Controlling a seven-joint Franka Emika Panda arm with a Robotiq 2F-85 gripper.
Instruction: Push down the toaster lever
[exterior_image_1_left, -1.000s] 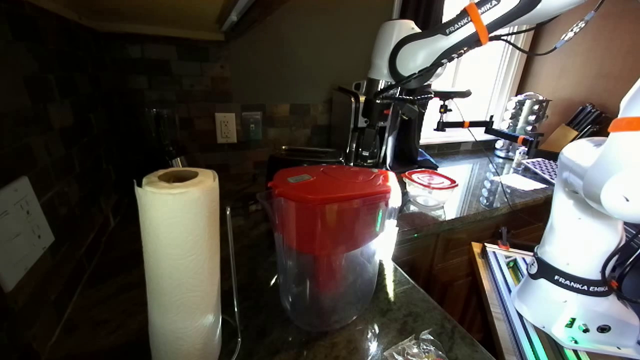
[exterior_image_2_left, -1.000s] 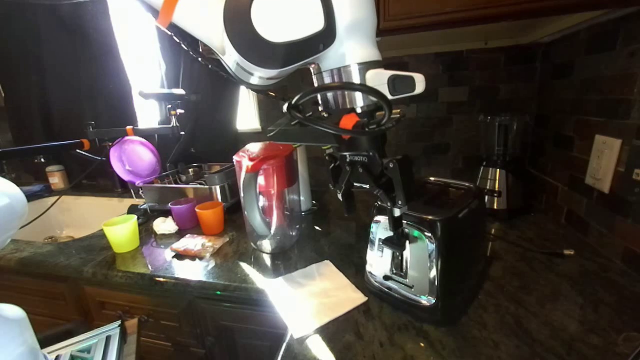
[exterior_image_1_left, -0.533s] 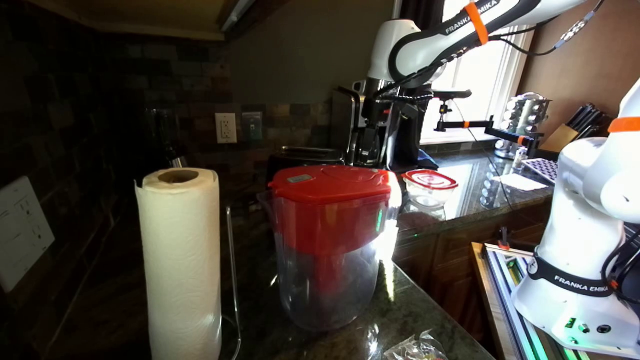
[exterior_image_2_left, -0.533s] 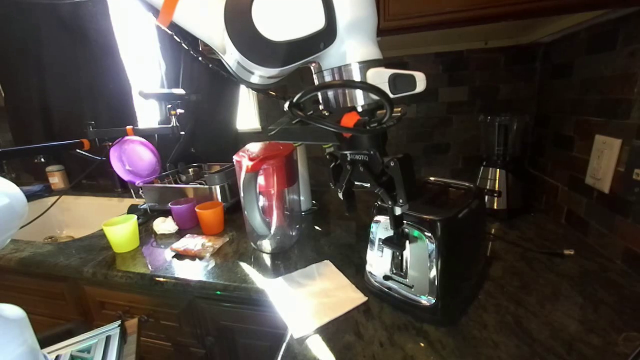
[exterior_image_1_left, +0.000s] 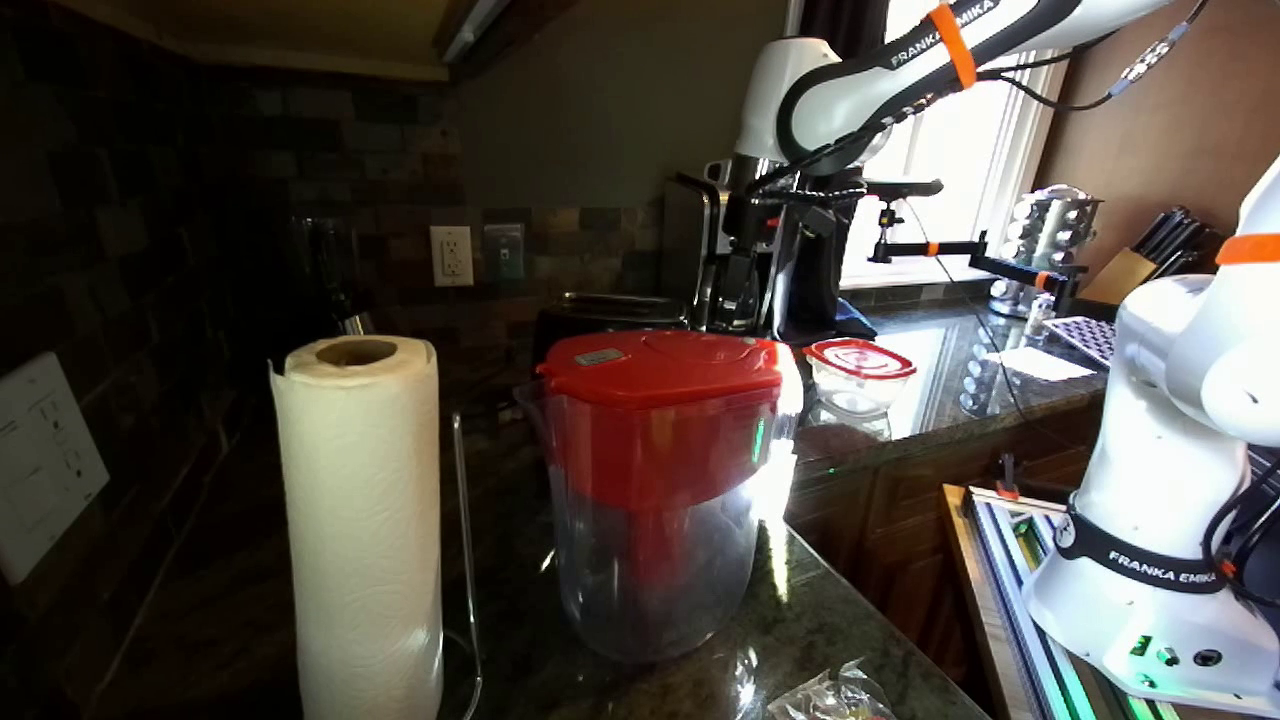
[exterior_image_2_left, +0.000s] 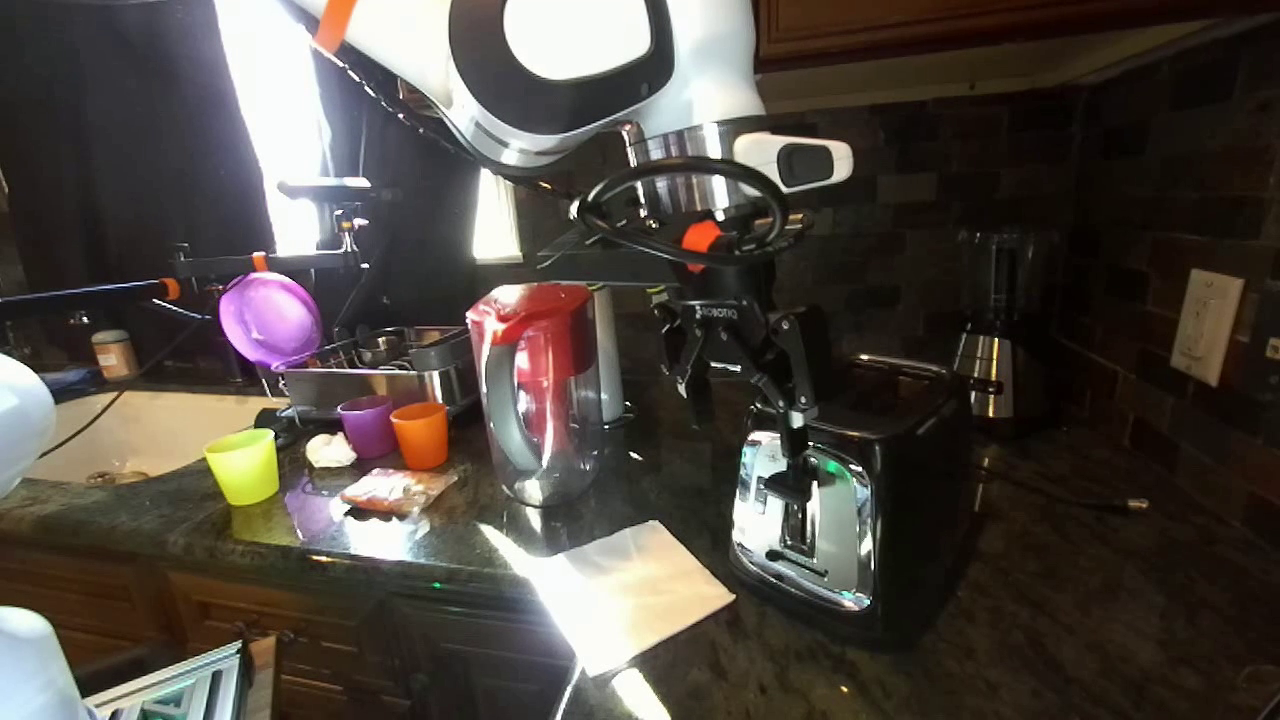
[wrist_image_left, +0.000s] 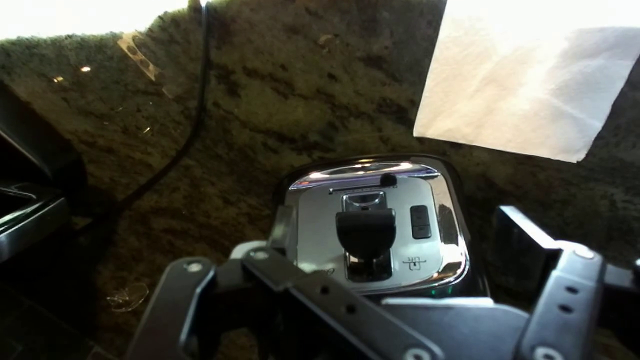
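Black, the lever (wrist_image_left: 366, 232) of the toaster (exterior_image_2_left: 862, 500) looks rigid, likely sprung; press its broad top. Pincer (wrist_image_left: 402, 227) stands spread apart.

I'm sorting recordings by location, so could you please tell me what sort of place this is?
Probably a home kitchen: there is a toaster on the counter, plus a sink and a knife block.

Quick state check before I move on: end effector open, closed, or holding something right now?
End effector: open, jaws wide apart, holding nothing; the toaster lever shows between them in the wrist view.
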